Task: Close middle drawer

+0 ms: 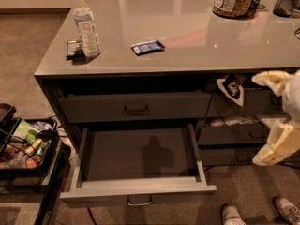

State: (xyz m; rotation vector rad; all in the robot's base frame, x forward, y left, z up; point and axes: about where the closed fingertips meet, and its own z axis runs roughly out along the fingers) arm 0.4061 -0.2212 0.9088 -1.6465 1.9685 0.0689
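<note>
Camera view, the only one: the middle drawer [140, 156] stands pulled far out at about 6 o'clock, beneath the shut top drawer [136, 107] and the glossy grey counter [197, 36]. Its grey inside looks bare, and a small metal loop handle [139, 201] sits at the centre of its low front panel.

The gripper [258, 120] hangs at 3 o'clock, by the right edge, in front of the narrower drawers and well apart from the open drawer's front. Its two cream fingers [273, 78] are spread wide with nothing between them.

From where I stand, the drawer looks like a stiff box on slides, and light since it carries nothing, so it should run in under a steady push. I see no need to grasp anything. The flat of the front panel, close to the handle, seems the best place to press. A push near a corner might skew it on its runners.

A cluttered cart [56, 172] sits just beside the drawer at 8 o'clock, and someone's shoes [233, 214] wait at 5 o'clock.
</note>
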